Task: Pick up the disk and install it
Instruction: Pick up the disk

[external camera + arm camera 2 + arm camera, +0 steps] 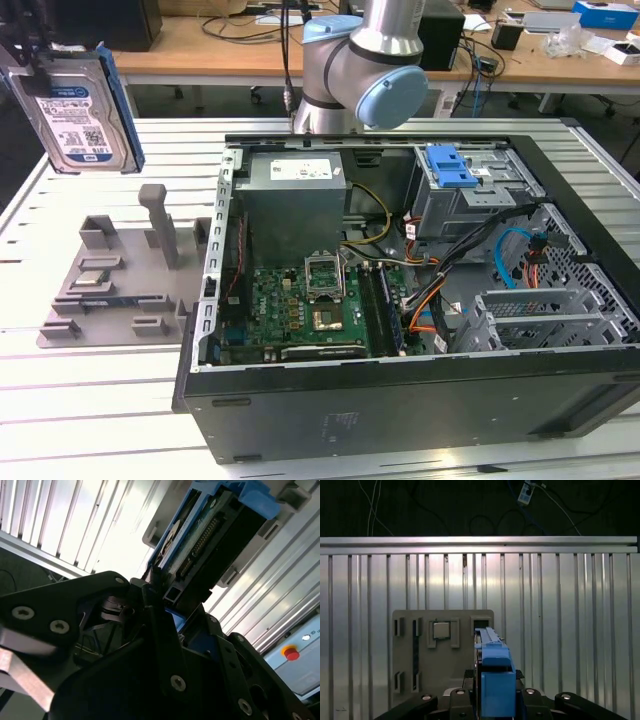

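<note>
The disk [78, 112], a silver hard drive with a white and blue label and a blue bracket along its edge, hangs upright high over the exterior view's left side. My gripper [35, 62] is shut on its upper end. It is well above the grey fixture [120, 270] and apart from it. In the second wrist view the disk [200, 535] sticks out from between the black fingers [155, 625], connector edge showing. Edge-on in the first wrist view, the disk [495, 675] sits in my gripper [495, 702], with the fixture [440, 650] below.
An open computer case [400, 400] lies on the slatted metal table [90, 400], with a grey power-supply box [295, 190], motherboard [300, 310], loose cables and a drive cage with a blue latch [450, 165]. The arm's base [350, 70] stands behind it. A small chip [92, 278] rests on the fixture.
</note>
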You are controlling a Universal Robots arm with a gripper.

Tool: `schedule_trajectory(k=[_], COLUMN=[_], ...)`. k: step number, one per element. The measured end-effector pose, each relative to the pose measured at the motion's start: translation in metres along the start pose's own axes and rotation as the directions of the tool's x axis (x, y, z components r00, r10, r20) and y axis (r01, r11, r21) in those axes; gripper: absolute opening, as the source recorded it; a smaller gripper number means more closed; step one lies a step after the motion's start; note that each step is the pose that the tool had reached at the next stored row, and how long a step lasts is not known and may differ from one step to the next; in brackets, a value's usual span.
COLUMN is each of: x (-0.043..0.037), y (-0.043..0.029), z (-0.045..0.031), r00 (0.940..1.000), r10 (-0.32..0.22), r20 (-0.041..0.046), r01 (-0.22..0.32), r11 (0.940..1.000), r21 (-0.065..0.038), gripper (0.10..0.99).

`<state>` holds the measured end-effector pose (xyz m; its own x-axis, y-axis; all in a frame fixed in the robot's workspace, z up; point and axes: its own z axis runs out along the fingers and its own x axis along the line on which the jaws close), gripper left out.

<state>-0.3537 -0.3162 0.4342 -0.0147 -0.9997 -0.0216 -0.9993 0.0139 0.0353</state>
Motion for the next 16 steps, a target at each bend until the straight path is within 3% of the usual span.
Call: schedule_trajectory(k=[3,6,16], x=[-0.0002,-0.0005,-0.0008], y=[0.0003,0.0008,0.0014], z=[-0.0080,-0.0217,-0.0384], r00=[1.0000,1.0000,1.0000], r10=[0.000,0.000,0.000], r20=[0.0000,-0.0001,-0.0001], r01=[0.000,0.000,0.000], r11=[1.0000,1.0000,1.0000], r21=[0.000,0.000,0.000], gripper=[0.369,0.369,0.369])
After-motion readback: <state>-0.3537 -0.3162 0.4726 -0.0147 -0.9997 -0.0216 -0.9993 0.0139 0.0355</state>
